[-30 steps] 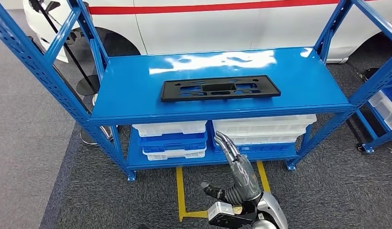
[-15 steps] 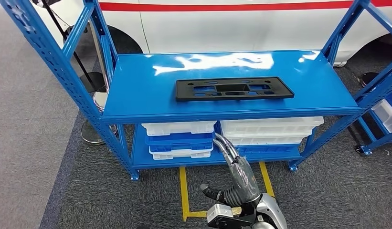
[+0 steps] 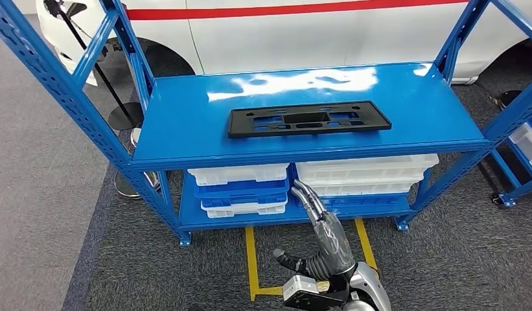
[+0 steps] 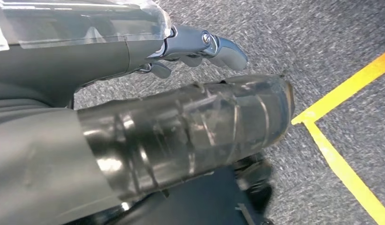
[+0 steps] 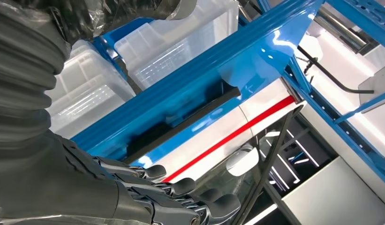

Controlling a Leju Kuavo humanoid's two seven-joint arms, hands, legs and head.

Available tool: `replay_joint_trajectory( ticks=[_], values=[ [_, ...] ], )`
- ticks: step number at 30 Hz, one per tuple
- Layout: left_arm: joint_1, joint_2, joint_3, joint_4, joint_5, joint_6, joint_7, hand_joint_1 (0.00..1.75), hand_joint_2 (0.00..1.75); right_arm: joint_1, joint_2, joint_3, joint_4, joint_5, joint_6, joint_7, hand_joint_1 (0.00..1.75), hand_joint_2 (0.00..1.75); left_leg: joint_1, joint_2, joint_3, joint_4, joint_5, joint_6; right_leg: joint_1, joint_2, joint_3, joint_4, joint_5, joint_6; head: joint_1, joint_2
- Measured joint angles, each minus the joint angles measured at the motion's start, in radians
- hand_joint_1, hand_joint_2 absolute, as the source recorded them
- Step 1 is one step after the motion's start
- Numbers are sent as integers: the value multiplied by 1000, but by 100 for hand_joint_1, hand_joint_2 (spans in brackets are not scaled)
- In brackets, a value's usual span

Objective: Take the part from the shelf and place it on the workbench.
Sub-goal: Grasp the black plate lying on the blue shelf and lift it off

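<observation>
The black mounting plate (image 3: 308, 119) lay flat mid-shelf, toward the front edge of the blue shelf (image 3: 185, 123), within reach. The right hand (image 3: 321, 223) was raised below it, fingers extended and empty; the left hand (image 4: 200, 44) hung empty, fingers loosely apart.

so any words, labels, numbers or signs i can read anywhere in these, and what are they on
None: no view shows any readable text.
The black part on the blue shelf has cut-outs but no lettering.
The white car behind the shelf carries a plain red stripe, no writing.
The white bins and blue bins on the lower level show no labels.
The yellow floor tape is plain line marking.
</observation>
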Motion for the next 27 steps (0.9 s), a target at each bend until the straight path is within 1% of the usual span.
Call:
replay_joint_trajectory(
  ticks=[1,2,3,4,5,6,8,9,10,11,12,14,15,16,17,18,19,20,21,22,23,25,26,27],
  values=[
    [1,0,0,0,0,0,0,0,0,0,0,0,0,0,0,0,0,175,2,0,-1,1,13,-2,0,0,1,0,0,0,0,0],
    [1,0,0,0,0,0,0,0,0,1,0,0,0,0,0,0,0,175,4,0,18,-40,45,-2,0,1,2,1,-1,1,0,0],
    [1,0,0,0,0,0,0,0,0,1,0,0,0,0,0,0,0,175,5,1,52,-112,86,-1,0,1,5,1,-2,3,0,0],
    [0,0,0,0,0,0,0,0,0,0,0,0,0,0,0,0,0,175,4,1,88,-185,116,2,1,2,7,1,-3,5,0,0],
    [-2,0,0,0,0,0,0,0,0,0,1,0,0,0,0,0,0,175,2,0,115,-242,135,6,2,2,8,2,-4,9,0,0],
    [-2,0,0,0,0,0,0,0,0,0,1,0,0,0,0,0,0,175,0,0,130,-274,141,10,4,2,7,2,-4,14,0,0],
    [-2,0,0,0,0,0,0,0,0,0,1,0,0,0,0,0,0,175,-3,-1,132,-285,140,20,4,2,6,0,-1,25,0,0],
    [-1,0,0,0,0,0,0,0,0,0,1,-1,0,0,0,0,0,175,-1,0,133,-289,144,26,3,2,6,1,-2,30,1,0],
    [-1,0,0,0,0,0,0,0,0,0,1,-1,-1,0,0,0,0,175,1,0,134,-294,148,34,3,3,2,10,-11,35,1,0],
    [-2,0,0,0,0,0,0,0,0,0,0,-2,-2,0,0,0,0,175,4,1,135,-299,152,41,3,4,-10,37,-31,39,1,0],
    [-2,0,0,0,0,0,0,0,0,0,0,-2,-2,0,0,0,0,175,6,2,135,-302,154,47,2,4,-32,87,-62,42,2,0],
    [-2,0,0,0,0,0,0,0,0,2,0,-2,-2,0,0,0,0,175,4,3,132,-302,155,51,1,5,-96,225,-128,47,2,0],
    [-2,0,0,0,0,0,0,0,0,3,0,-2,-2,0,0,0,0,175,4,3,131,-301,155,51,1,5,-120,276,-142,49,2,0],
    [-1,0,0,0,0,0,0,0,0,4,0,-2,-1,0,0,0,0,175,4,3,131,-300,154,51,0,5,-127,290,-136,50,2,0],
    [-1,0,0,0,0,0,0,0,0,5,0,-2,-1,0,0,0,0,175,4,3,131,-298,153,50,-1,4,-114,264,-111,50,2,0],
    [-1,0,0,0,0,0,0,0,0,5,0,-2,-1,0,0,0,0,175,4,2,132,-295,151,48,-3,4,-84,203,-75,50,2,0],
    [-2,0,0,0,0,0,0,0,0,5,0,-2,-1,0,0,0,0,175,4,0,132,-291,148,45,-5,4,-48,131,-46,49,2,0],
    [-2,0,0,0,0,0,0,0,0,4,0,-2,-2,0,0,0,0,175,2,-1,131,-285,145,40,-4,5,-19,71,-25,46,2,0],
    [-2,0,0,0,0,0,0,0,0,4,0,-2,-2,0,0,0,0,175,0,-1,129,-281,142,35,-3,6,-2,33,-16,42,1,0],
    [-2,0,0,0,0,0,0,0,0,5,0,-3,-2,0,0,0,0,175,-1,-2,127,-279,140,29,-1,7,3,19,-18,37,1,0],
    [-2,0,0,0,0,0,0,0,0,5,0,-3,-2,0,0,0,0,175,-2,-2,126,-278,140,23,2,7,1,17,-16,31,1,0],
    [-2,1,0,0,-1,0,0,0,0,5,1,-3,-2,0,0,0,0,175,1,-1,123,-273,132,12,1,7,2,14,-13,18,1,0],
    [-3,1,0,0,-2,0,0,0,0,5,1,-3,-2,0,0,0,0,175,2,-1,114,-252,116,7,-1,7,3,11,-12,12,1,0],
    [-3,1,0,0,-4,1,0,0,0,5,1,-3,-2,0,0,0,0,175,4,0,96,-209,89,2,-3,5,4,9,-11,7,0,0]
  ],
)
